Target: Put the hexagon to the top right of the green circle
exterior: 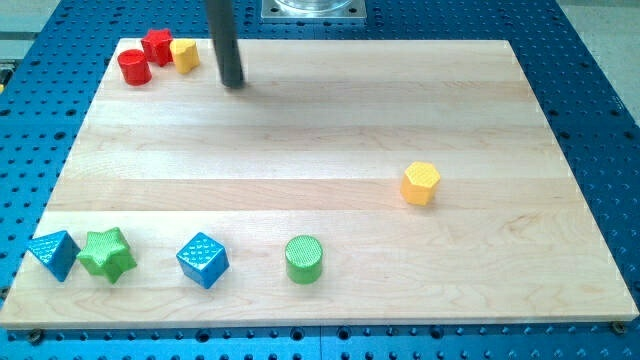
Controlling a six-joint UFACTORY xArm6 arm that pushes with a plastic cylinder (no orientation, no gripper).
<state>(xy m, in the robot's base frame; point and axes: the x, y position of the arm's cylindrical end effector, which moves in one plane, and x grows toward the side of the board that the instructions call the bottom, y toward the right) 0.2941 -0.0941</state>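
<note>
Green circle (304, 259) nearest; yellow hexagon (421, 183) already up-right of it, well apart. My tip (233, 84) far up-left; no gripper, nothing held. Next: approach hexagon, nudge closer.

Bright, even overhead light, sharp except for the moving dark rod. Soft short shadows under the blocks; faint sheen on the wooden board (330, 130). Slight blur on the rod.

A pale, light-grained wooden desk (330, 150) of joined planks fills most of the view, its seams running left to right. Under and around it lies a blue perforated metal base plate (600, 120) with regular rows of small holes. At the view's top sits a grey metal mounting plate (312, 9). Lighting is even and soft.
</note>
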